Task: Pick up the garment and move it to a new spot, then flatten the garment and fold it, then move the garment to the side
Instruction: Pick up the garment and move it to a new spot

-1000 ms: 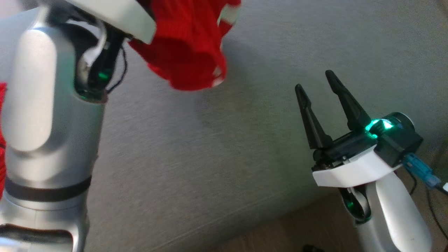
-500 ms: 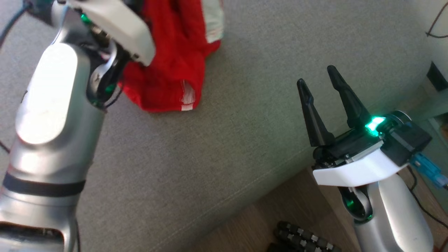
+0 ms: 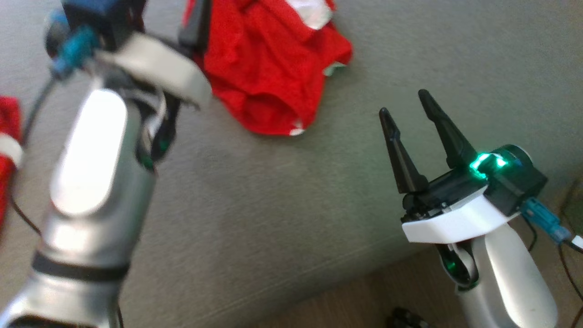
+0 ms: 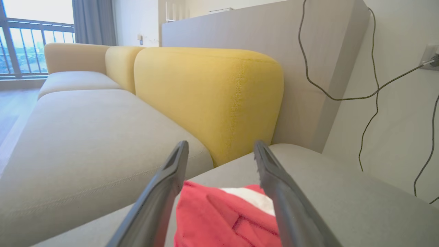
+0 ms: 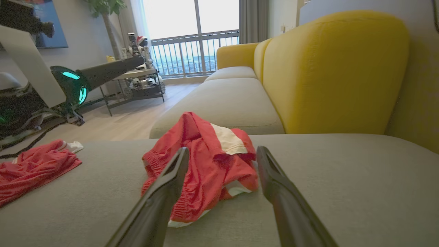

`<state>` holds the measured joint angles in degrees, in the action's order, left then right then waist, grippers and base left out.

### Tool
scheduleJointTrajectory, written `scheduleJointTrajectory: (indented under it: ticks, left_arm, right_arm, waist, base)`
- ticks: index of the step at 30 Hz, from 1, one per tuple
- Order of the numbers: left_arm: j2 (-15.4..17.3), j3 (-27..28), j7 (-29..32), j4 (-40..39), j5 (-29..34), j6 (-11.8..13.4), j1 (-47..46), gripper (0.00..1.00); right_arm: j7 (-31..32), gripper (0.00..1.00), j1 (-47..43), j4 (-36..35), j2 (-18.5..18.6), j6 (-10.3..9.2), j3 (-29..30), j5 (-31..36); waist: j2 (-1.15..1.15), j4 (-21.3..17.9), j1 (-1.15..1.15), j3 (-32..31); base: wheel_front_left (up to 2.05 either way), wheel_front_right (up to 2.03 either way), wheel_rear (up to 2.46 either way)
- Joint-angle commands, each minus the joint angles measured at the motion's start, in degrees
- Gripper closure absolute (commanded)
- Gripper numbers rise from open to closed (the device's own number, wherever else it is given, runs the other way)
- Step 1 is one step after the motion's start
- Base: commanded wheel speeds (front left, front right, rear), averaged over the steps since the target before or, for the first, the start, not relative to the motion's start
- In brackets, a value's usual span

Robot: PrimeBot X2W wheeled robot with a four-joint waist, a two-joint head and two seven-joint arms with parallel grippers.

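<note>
The red garment (image 3: 273, 77) with white trim lies crumpled on the grey sofa seat (image 3: 273, 205). In the right wrist view the garment (image 5: 205, 164) rests in a heap just beyond my right gripper (image 5: 223, 149), whose fingers are open and empty. From the head camera, that right gripper (image 3: 403, 102) stands to the garment's lower right, near the seat's front edge. My left gripper (image 4: 221, 142) is open above the garment (image 4: 219, 219), which shows low between its fingers without touching them. One left finger (image 3: 195, 23) hangs beside the cloth.
A second red garment (image 5: 31, 164) lies on the seat to the left. A yellow back cushion (image 5: 336, 72) rises behind the seat. Wooden floor (image 3: 346, 300) runs along the seat's front edge. Cables (image 4: 370, 89) hang on the wall.
The garment hung from my left gripper before; now it lies loose on the seat and the left fingers stand apart. The head camera has shifted. The right gripper stays open.
</note>
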<state>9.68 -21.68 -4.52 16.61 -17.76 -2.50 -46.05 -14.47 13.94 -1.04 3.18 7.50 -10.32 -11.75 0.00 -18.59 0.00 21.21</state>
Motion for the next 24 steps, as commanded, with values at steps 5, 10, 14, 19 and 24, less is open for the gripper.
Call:
scheduleJointTrajectory:
  ticks: [5, 10, 14, 19, 24]
  left_arm:
    - [-0.2, 2.2, -3.7, -4.9, -1.9, 2.7, 8.9, 0.0]
    - [-1.9, 3.6, -8.3, -6.9, -3.3, 5.7, 18.1, 0.0]
    - [-2.8, 5.7, -10.2, -9.4, -3.0, 7.6, 24.7, 0.0]
    - [-3.9, 9.1, -10.4, -14.1, 0.5, 9.3, 32.2, 0.0]
    - [-5.3, 12.0, -10.5, -22.4, 5.2, 8.4, 39.1, 0.0]
  right_arm:
    - [-0.5, 0.0, -0.1, 0.2, -0.3, -0.01, -1.3, 1.8]
    - [-0.5, 0.0, -1.4, 1.9, -0.3, -0.01, -0.7, 3.2]
    - [-0.5, 0.0, -2.5, 3.1, -0.3, -0.01, 0.1, 4.1]
    - [-0.5, 0.0, -4.6, 4.5, -0.3, -0.01, 1.9, 4.7]
    - [-0.5, 0.0, -6.3, 5.3, -0.3, -0.01, 3.8, 4.2]
  waist:
    - [0.0, 8.9, 0.0, -5.4]
    - [0.0, 13.8, 0.0, -8.1]
    - [0.0, 16.5, 0.0, -9.6]
    - [0.0, 18.6, 0.0, -11.6]
    - [0.0, 18.9, 0.0, -13.3]
  base:
    - [0.0, 0.0, 0.0]
    - [0.0, 0.0, 0.0]
    - [0.0, 0.0, 0.0]
    - [0.0, 0.0, 0.0]
    - [0.0, 0.0, 0.0]
